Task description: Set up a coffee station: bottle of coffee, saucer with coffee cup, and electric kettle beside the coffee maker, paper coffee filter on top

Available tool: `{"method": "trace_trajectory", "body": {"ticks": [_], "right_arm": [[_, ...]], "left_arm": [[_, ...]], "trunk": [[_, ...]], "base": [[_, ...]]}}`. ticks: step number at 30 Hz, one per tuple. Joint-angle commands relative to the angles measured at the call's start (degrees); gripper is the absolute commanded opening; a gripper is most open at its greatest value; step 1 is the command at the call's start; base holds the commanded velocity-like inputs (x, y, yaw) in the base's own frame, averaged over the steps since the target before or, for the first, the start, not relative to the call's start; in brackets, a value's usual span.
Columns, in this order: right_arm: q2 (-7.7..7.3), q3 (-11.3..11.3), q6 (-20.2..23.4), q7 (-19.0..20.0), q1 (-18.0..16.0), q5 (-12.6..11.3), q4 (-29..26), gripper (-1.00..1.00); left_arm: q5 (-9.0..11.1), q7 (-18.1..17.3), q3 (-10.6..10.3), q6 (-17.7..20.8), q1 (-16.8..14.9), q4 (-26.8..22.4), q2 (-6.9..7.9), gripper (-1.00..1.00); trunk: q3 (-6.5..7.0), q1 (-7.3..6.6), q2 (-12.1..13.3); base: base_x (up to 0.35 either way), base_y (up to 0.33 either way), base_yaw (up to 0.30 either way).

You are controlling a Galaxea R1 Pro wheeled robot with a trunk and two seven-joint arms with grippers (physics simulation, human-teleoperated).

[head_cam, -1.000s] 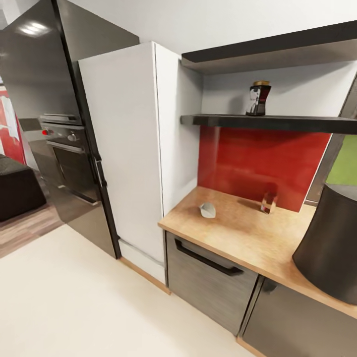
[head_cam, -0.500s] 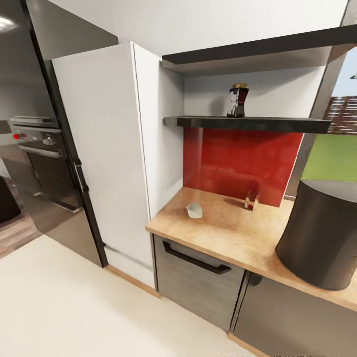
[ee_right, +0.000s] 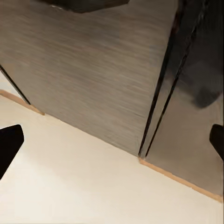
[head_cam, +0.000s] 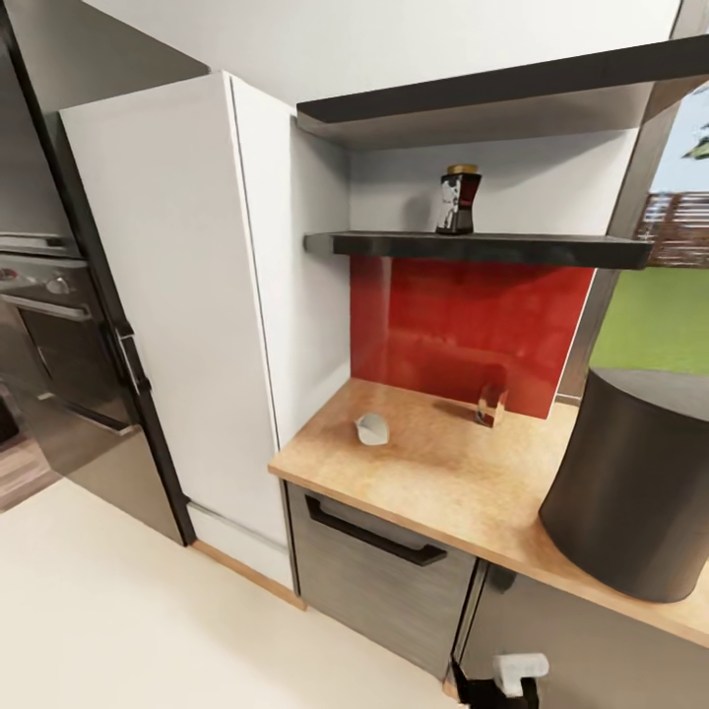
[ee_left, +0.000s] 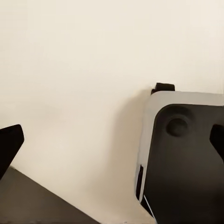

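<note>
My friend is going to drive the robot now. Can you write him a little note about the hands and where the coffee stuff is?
Both grippers are open and empty, held low above the floor.
The coffee maker stands on the countertop.
The paper coffee filter lies on the countertop, not on the maker.
The bottle of coffee is on the kitchen shelf.
Done: coffee maker in place.
Left: bottle, filter, saucer, cup, kettle.

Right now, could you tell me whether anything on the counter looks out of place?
The paper coffee filter lies loose on the countertop, apart from the coffee maker; the bottle of coffee stands upright on the kitchen shelf.
</note>
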Motion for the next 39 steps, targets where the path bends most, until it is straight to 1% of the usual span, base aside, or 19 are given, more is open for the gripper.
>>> {"method": "trace_trajectory", "body": {"ticks": [1,2,3,4,6,7,8,9,10,11,12,15,20,22,28,31,35,39], "right_arm": [[0.41,0.02,-0.03,0.21,-0.06,-0.10,-2.89,1.00],[0.90,0.05,0.04,0.24,-0.55,-0.11,-6.25,1.00],[1.15,0.07,0.16,0.24,-1.30,-0.11,-8.19,1.00],[1.68,0.09,4.82,0.33,-7.73,-0.21,-12.57,1.00],[1.78,0.09,7.79,0.49,-11.47,-0.26,-12.92,1.00],[1.82,0.08,9.16,0.58,-14.00,-0.39,-12.98,1.00],[1.97,0.08,10.07,0.62,-16.77,-1.83,-13.12,1.00],[2.13,0.08,10.55,0.63,-19.00,-4.58,-13.22,1.00],[2.21,0.09,11.11,0.63,-20.54,-6.53,-13.30,1.00],[2.24,0.09,12.00,0.63,-21.66,-7.42,-13.33,1.00],[2.36,0.09,14.06,0.61,-23.69,-8.36,-13.28,1.00],[2.78,0.09,15.89,0.47,-26.43,-8.79,-12.85,1.00],[2.96,0.09,16.45,0.31,-28.97,-8.88,-10.78,1.00],[2.99,0.09,16.57,0.42,-30.17,-8.87,-8.44,1.00],[2.99,0.23,16.31,0.76,-30.59,-8.82,-4.78,1.00],[2.93,0.34,16.17,0.80,-30.66,-8.74,-1.85,1.00],[2.91,0.35,16.12,0.81,-30.65,-8.66,-0.57,1.00],[2.91,0.35,16.12,0.81,-30.70,-8.65,0.49,1.00]], "left_arm": [[0.32,0.22,0.07,0.45,-0.03,0.08,0.01,1.00],[0.33,0.36,0.07,1.28,-0.03,0.11,0.02,1.00],[0.33,0.41,0.07,1.62,-0.02,0.12,0.02,1.00],[0.31,0.48,0.07,2.11,0.29,0.18,0.07,1.00],[0.30,0.49,0.04,2.16,0.49,0.16,0.00,1.00],[0.27,0.46,0.01,2.18,0.59,0.15,-0.03,1.00],[0.27,0.44,-0.01,2.20,0.65,0.15,-0.05,1.00],[0.26,0.42,-0.02,2.20,0.67,0.14,-0.11,1.00],[0.25,0.42,-0.02,2.20,0.68,0.14,-0.13,1.00],[0.25,0.41,0.00,2.20,0.68,0.14,-0.14,1.00],[0.24,0.41,0.00,2.20,0.68,0.14,-0.14,1.00],[0.24,0.39,0.02,2.20,0.77,0.15,-0.13,1.00],[0.26,0.27,0.01,2.25,1.05,0.17,-0.15,1.00],[0.30,0.19,0.03,2.28,1.20,0.21,-0.12,1.00],[0.32,0.15,0.06,2.29,1.79,0.23,-0.07,1.00],[0.33,0.15,0.04,2.29,1.96,0.23,-0.11,1.00],[0.33,0.15,0.02,2.29,2.00,0.23,-0.15,1.00],[0.33,0.15,0.03,2.29,2.08,0.23,-0.15,1.00]], "trunk": [[-0.12,0.06,-0.11],[-0.12,0.06,-0.11],[-0.12,0.06,-0.11],[-0.12,0.06,-0.11],[-0.12,0.06,-0.11],[-0.12,0.06,-0.11],[-0.12,0.06,-0.11],[-0.12,0.06,-0.11],[-0.12,0.06,-0.11],[-0.12,0.06,-0.11],[-0.12,0.06,-0.11],[-0.12,0.06,-0.11],[-0.12,0.06,-0.11],[-0.12,0.06,-0.11],[-0.12,0.06,-0.11],[-0.12,0.06,-0.11],[-0.12,0.06,-0.11],[-0.12,0.06,-0.11]], "base": [[0.268,-0.162,-0.001],[0.269,-0.164,0.000],[0.270,-0.165,0.000],[0.292,-0.104,0.000],[0.309,-0.055,0.000],[0.323,-0.022,0.000],[0.246,-0.009,0.000],[0.101,-0.004,0.000],[0.052,-0.002,0.000],[0.033,-0.001,0.000],[0.014,0.000,0.000],[0.006,0.000,0.000],[0.039,0.000,0.000],[0.210,0.003,0.000],[0.307,0.073,0.000],[0.311,0.175,0.000],[0.256,0.206,0.000],[0.097,0.082,0.000]]}}
